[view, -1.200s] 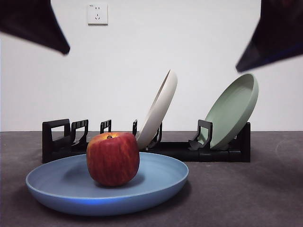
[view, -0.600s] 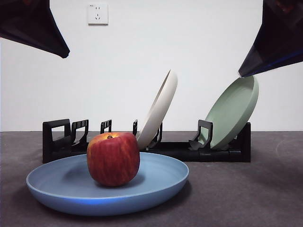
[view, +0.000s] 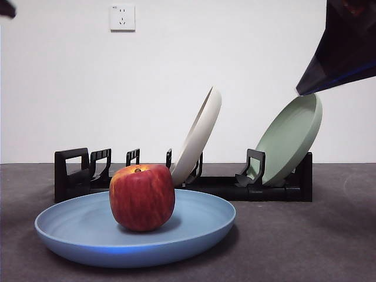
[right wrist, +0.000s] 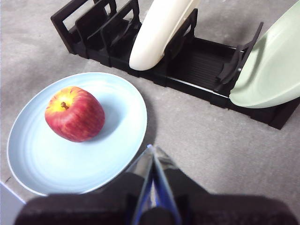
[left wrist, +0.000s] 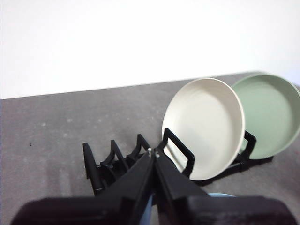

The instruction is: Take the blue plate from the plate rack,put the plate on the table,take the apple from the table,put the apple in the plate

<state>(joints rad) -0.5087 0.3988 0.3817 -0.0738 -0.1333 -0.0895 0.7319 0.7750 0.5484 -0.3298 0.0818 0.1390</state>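
Both my grippers, left (left wrist: pixel 153 154) and right (right wrist: pixel 152 151), are hanging closed and empty above the table (view: pixel 305 235), the apple (view: pixel 142 197) is sitting in the blue plate (view: pixel 194 232), so I am judging nothing remains.

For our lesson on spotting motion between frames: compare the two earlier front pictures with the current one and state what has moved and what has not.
The dark arm at the upper left has withdrawn upward and outward, leaving only a small black tip at the corner. The arm at the upper right holds its place as half a second ago. The apple stays in the blue plate on the table; the cream plate and green plate stay in the plate rack.
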